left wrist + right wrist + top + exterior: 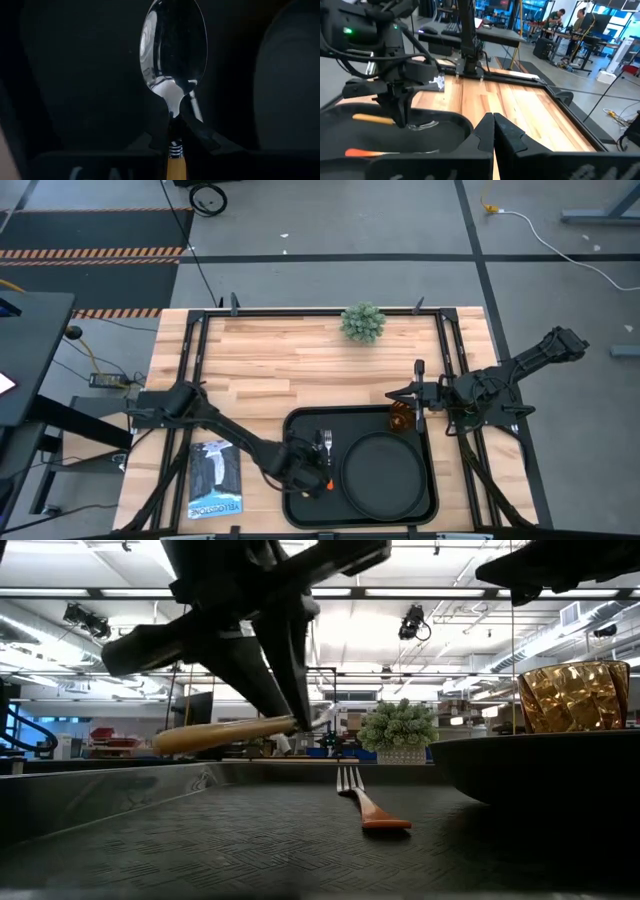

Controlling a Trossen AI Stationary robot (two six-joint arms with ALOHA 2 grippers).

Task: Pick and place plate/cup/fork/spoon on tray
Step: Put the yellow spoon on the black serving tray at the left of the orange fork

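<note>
The black tray (300, 510) lies at the table's near middle. On it are the round black plate (380, 472), the amber cup (400, 419) at its far right corner and the fork (326, 442), which lies flat with its orange handle (380, 815) toward the low camera. My left gripper (312, 476) is over the tray's left part, shut on the spoon (225, 733). My right gripper (420, 392) is shut and empty, just beyond the tray's far right corner near the cup. My left gripper pinches the spoon's neck (174, 131), where the silver stem meets the tan handle, between its two fingers (288, 680). The fingers come from above, pointing down, and lie across the spoon. The spoon is about level and lifted clear of the tray floor, its handle (215, 735) sticking out sideways.
A small potted plant (362, 323) stands at the table's far edge. A booklet (215, 478) lies left of the tray. The black frame rails (445, 350) run along the table's sides. People show in the room beyond (555, 17).
</note>
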